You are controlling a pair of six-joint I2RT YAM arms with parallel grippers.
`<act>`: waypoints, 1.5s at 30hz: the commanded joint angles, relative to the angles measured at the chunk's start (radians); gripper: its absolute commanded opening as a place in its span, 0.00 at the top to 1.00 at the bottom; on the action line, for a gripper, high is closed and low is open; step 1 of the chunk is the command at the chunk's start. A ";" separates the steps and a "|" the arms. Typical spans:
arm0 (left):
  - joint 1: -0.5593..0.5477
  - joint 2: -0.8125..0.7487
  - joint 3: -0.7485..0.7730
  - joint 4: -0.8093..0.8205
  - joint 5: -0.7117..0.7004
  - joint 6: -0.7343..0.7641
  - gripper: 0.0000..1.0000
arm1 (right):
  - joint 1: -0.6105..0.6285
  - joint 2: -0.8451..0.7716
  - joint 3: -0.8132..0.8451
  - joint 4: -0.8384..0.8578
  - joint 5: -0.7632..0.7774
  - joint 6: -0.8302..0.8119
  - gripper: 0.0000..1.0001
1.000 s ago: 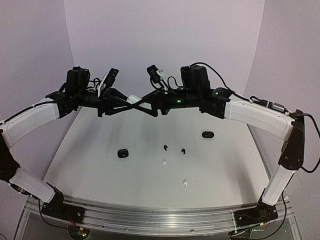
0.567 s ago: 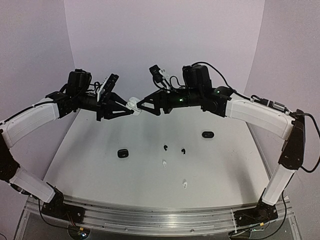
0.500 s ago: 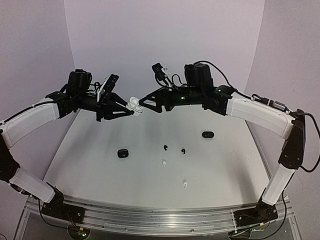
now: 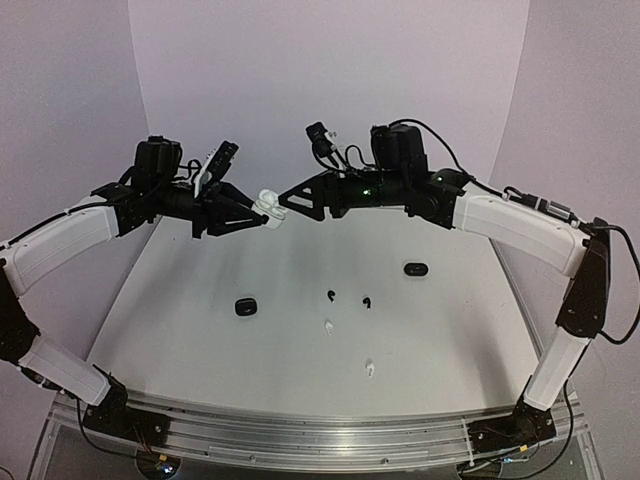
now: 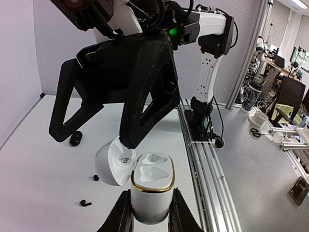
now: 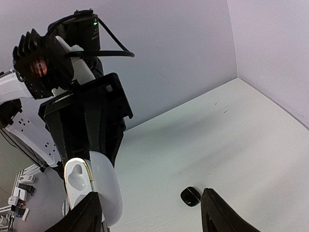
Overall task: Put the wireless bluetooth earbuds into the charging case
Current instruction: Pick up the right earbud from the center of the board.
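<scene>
A white charging case (image 5: 148, 193) with a gold rim hangs high over the table, and my left gripper (image 5: 149, 207) is shut on its body. Its lid (image 5: 112, 163) stands open and both wells are empty. My right gripper (image 6: 152, 215) is open, facing the case (image 6: 77, 181); one finger (image 5: 140, 96) rests at the lid's edge. From above, the case (image 4: 268, 206) sits between the left gripper (image 4: 258, 213) and right gripper (image 4: 285, 201). On the table lie two black earbuds (image 4: 331, 294) (image 4: 366, 300) and two white earbuds (image 4: 328, 325) (image 4: 369, 368).
Two shut black cases lie on the table, one at the left (image 4: 244, 306) and one at the right (image 4: 415, 268). The right wrist view shows a black case (image 6: 190, 195) below its jaws. Purple walls enclose the table (image 4: 200, 350) at the back and sides.
The two grippers were crossed around the case a second ago. The right gripper has moved slightly to the right, and the case's lid now stands open. The left gripper still holds the case.
</scene>
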 commanded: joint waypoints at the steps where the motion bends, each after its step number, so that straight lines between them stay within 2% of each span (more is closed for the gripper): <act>1: -0.007 -0.007 0.010 0.094 0.047 -0.198 1.00 | -0.014 0.025 0.048 0.035 -0.002 0.023 0.29; 18: -0.007 0.015 0.006 0.061 0.021 -0.235 1.00 | -0.020 0.052 0.113 0.038 -0.120 0.077 0.21; 28: -0.005 0.012 -0.004 0.061 0.018 -0.255 1.00 | -0.029 0.047 0.125 0.037 -0.113 0.104 0.20; 32: -0.005 -0.007 -0.033 0.062 -0.012 -0.232 1.00 | -0.110 -0.002 0.074 0.031 0.015 0.270 0.21; 34: -0.005 -0.023 -0.054 0.063 -0.035 -0.198 1.00 | -0.168 -0.056 -0.012 0.002 0.142 0.361 0.24; 36: -0.005 -0.048 -0.087 0.072 -0.087 -0.166 1.00 | -0.199 -0.095 -0.077 -0.103 0.301 0.407 0.28; 38: -0.006 -0.086 -0.145 0.132 -0.190 -0.160 1.00 | -0.202 -0.107 -0.094 -0.242 0.415 0.427 0.31; 41: -0.007 -0.170 -0.259 0.271 -0.354 -0.175 1.00 | -0.201 -0.102 -0.110 -0.389 0.481 0.465 0.33; 45: -0.012 -0.270 -0.392 0.422 -0.501 -0.212 1.00 | -0.199 -0.105 -0.147 -0.525 0.550 0.514 0.35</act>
